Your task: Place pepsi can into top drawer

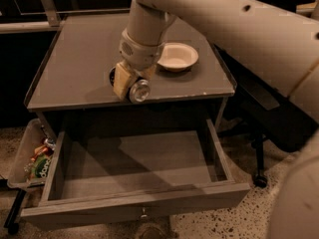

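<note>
My gripper (127, 82) hangs over the front edge of the grey table top (75, 68), left of the white bowl. It is shut on the pepsi can (139, 91), which lies sideways between the fingers with its silver end facing me; its dark body is mostly hidden by the fingers. The top drawer (134, 166) is pulled out below the table, with a plain grey inside that holds nothing and a small knob (143, 214) on its front panel. The can is above and behind the drawer's opening.
A white bowl (178, 57) sits on the table top to the right of the gripper. A clear plastic bin (22, 158) of snack packets stands on the floor left of the drawer. My arm fills the upper right.
</note>
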You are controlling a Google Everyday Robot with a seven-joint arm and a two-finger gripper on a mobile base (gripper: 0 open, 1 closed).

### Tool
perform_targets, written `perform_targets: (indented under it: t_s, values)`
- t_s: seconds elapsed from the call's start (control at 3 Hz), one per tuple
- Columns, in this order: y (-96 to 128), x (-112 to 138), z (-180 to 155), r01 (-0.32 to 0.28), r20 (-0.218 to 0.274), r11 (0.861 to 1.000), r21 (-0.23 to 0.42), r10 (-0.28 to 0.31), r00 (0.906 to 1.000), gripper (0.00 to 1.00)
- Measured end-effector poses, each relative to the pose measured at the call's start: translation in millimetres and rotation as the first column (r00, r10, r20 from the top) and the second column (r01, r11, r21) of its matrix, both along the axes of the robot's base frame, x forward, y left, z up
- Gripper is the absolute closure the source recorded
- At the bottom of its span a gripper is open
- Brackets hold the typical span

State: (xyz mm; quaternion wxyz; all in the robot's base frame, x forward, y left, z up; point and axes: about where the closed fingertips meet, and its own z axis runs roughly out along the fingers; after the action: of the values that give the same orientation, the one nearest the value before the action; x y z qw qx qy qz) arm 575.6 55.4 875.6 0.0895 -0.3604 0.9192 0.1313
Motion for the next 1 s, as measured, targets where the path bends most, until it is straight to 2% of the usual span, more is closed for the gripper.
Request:
perform_targets:
  t_s: [0.33,0.67,1.0]
  values:
    - [-23,-55,-8,0.094,-0.063,0.996,0.005,-0.093,0.9936,1.00]
    - [-41,-109,-35,0.154,-0.165,0.988,0.020,-0.149,0.9750,1.00]
    - [-47,-119,-46,0.162,-0.195,0.987,0.008,-0.157,0.9682,1.00]
